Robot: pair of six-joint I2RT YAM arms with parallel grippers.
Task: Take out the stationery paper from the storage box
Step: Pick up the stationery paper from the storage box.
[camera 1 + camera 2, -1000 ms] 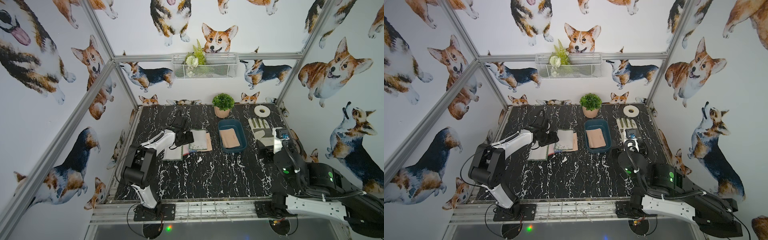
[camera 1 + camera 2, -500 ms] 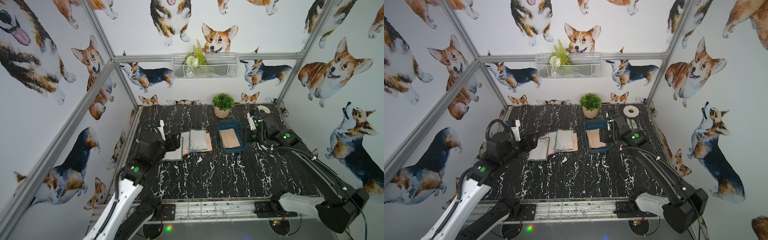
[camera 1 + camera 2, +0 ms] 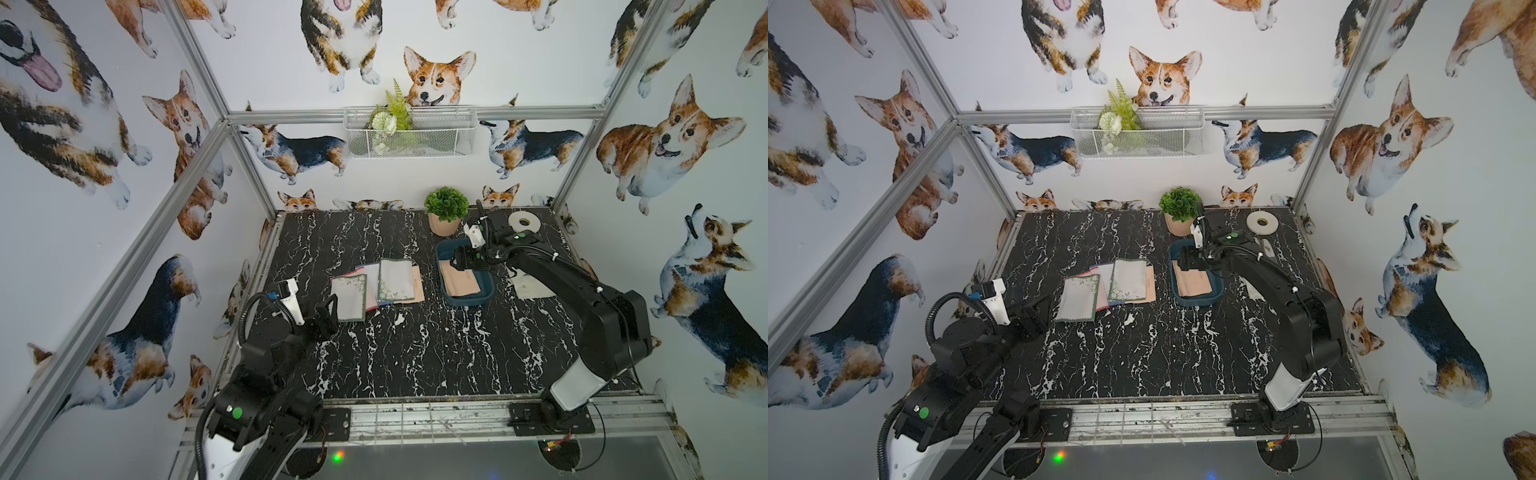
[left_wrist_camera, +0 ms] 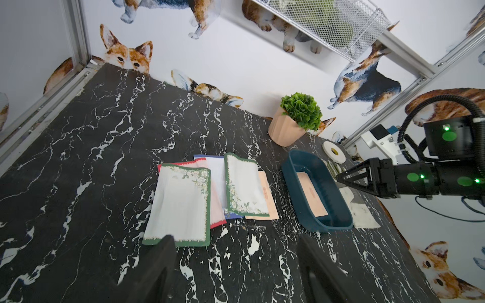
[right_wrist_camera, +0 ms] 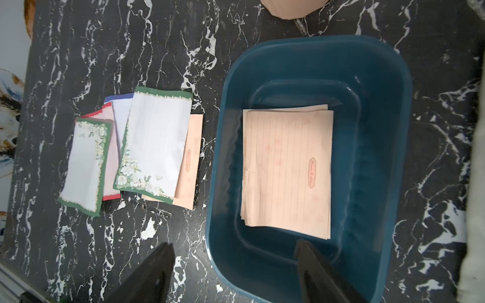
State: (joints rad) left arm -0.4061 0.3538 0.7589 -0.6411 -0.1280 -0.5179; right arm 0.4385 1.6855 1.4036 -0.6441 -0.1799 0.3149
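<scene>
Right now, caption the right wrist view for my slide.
Open right gripper hovers above the storage box of peach stationery paper; bordered sheets lie beside it.

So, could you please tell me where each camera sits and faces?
Top views: high above the front edge, looking down on the table; left gripper and right gripper show.
Left wrist: behind the left gripper, facing across the laid-out sheets toward the storage box; its open fingers and the right gripper show.
Right wrist: above the storage box, looking down at the stationery paper inside; right gripper's open fingers show.
Shared: all show the storage box and laid-out sheets.
</scene>
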